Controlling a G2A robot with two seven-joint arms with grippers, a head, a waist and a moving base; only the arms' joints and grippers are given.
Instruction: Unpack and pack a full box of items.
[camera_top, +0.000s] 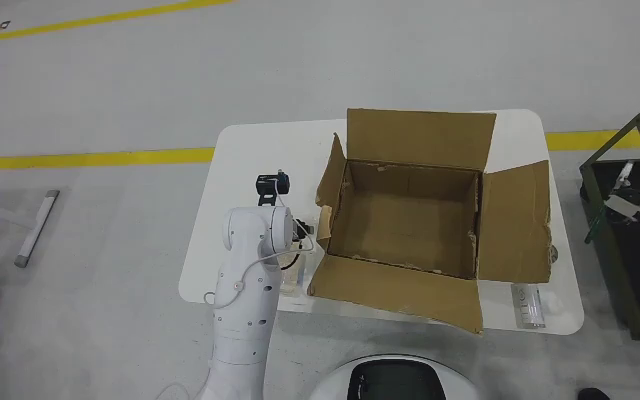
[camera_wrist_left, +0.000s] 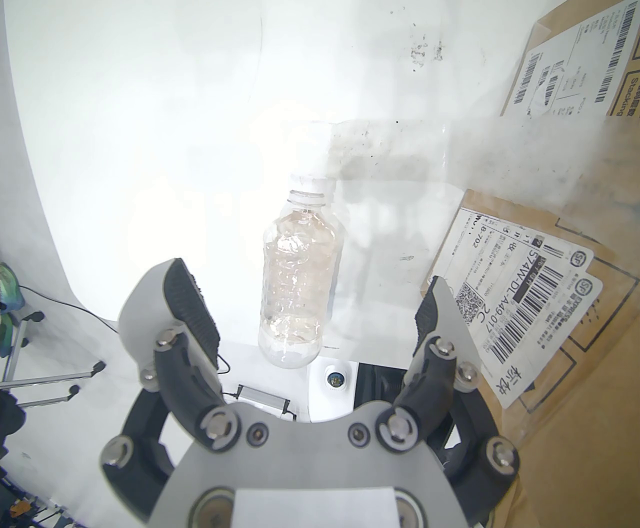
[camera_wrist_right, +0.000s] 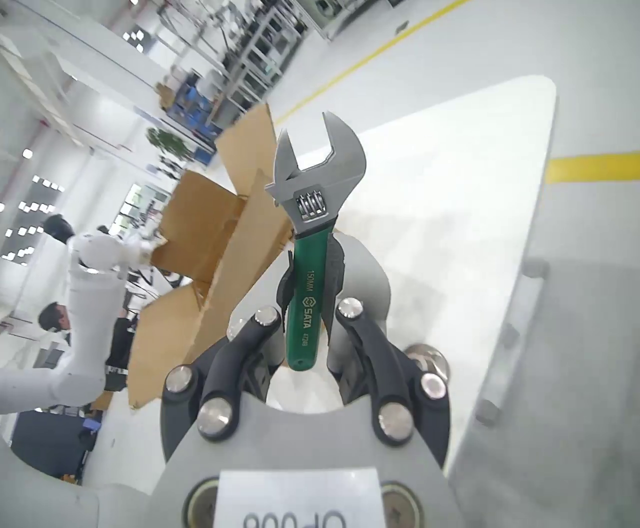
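Hovering my left pincer (camera_wrist_left: 305, 280) wide open over clear bottle (camera_wrist_left: 300, 260), lying on bench (camera_wrist_left: 150, 125) beside box (camera_wrist_left: 575, 310). Prob. light, slick, crushable: grip mid-body, gently. Right pincer (camera_wrist_right: 312, 280) clamps wrench (camera_wrist_right: 315, 175) by handle.

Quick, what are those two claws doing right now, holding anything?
Left gripper: open, above a bottle, holding nothing.
Right gripper: closed on a wrench.

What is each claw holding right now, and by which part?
Right claw grips the wrench by its green handle, metal head sticking out. Left claw is open, holding nothing; the bottle is apart from its fingers.
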